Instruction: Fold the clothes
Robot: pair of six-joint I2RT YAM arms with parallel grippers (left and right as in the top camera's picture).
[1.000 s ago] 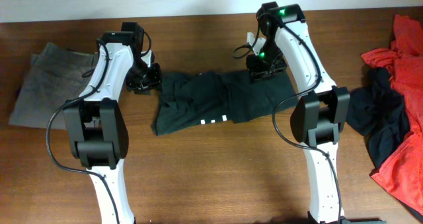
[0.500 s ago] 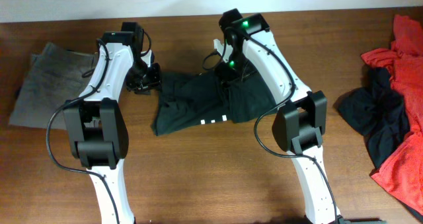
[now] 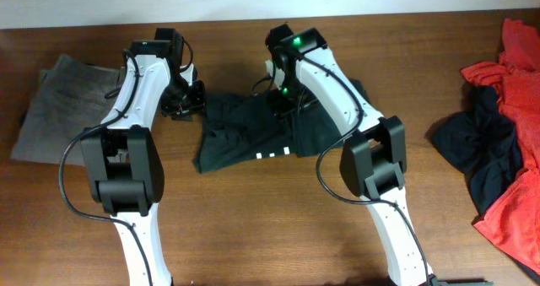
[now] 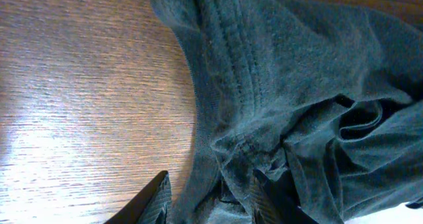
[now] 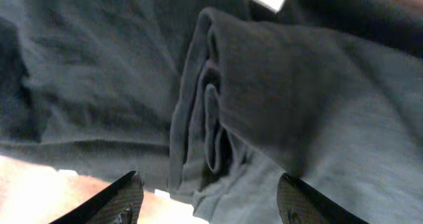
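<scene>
Overhead view: a large black cloth top (image 3: pixel 253 130) lies rumpled across the middle-back of a brown wooden worktop (image 3: pixel 253 235), spread left to right, with small white lettering (image 3: pixel 272 155) along its front edge. Its surface is creased, not flat, and its left edge is a ribbed hem that curves and bunches in the left wrist view.

Left pincer (image 3: pixel 187 100) is at the top's left end. In its own view, left pincer (image 4: pixel 208 201) is part open, holding nothing, above a gathered bit of hem, w/ wrinkles running into the gap between its fingers. Right pincer (image 3: pixel 283 100) hangs over the top's middle. In its own view, right pincer (image 5: pixel 211 197) is spread wide, holding nothing, above a thick fold of several stacked layers.

At far right, a crumpled red cloth garment (image 3: pixel 515 151) and a plain black cloth garment (image 3: pixel 481 147) lie in a heap touching each other, well apart from the top. A flat grey cloth (image 3: pixel 51 105) lies at far left.

Vs 1 s ago: the right arm has swung left, from the top's right end to over its middle, and its fingers have spread wider. Left arm, heap & grey cloth are unchanged
</scene>
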